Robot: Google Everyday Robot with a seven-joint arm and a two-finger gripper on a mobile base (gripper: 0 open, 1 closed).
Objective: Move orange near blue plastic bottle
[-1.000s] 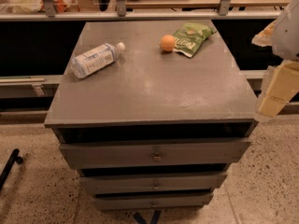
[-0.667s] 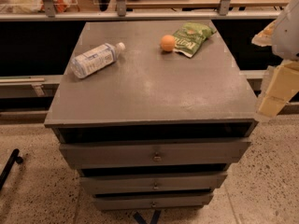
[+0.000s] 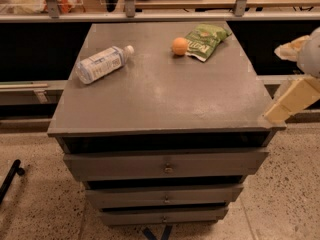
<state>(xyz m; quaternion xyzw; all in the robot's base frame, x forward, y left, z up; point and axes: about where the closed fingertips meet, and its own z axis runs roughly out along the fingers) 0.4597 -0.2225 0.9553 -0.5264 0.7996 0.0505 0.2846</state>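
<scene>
Nothing on bench shifted: gripper (image 3: 272, 83) hangs off bench (image 3: 165, 99) right edge, fingers wide, empty; orange (image 3: 179, 46) untouched, well apart from bottle (image 3: 102, 63).

orange (image 3: 179, 46): orange; bag (image 3: 206, 40): green; cabinet (image 3: 160, 99): grey; gripper (image 3: 286, 84), right edge: cream.

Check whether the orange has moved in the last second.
No. The orange sits beside the bag near the back edge of the cabinet, exactly as before. The claw hangs off the cabinet's right side.
</scene>
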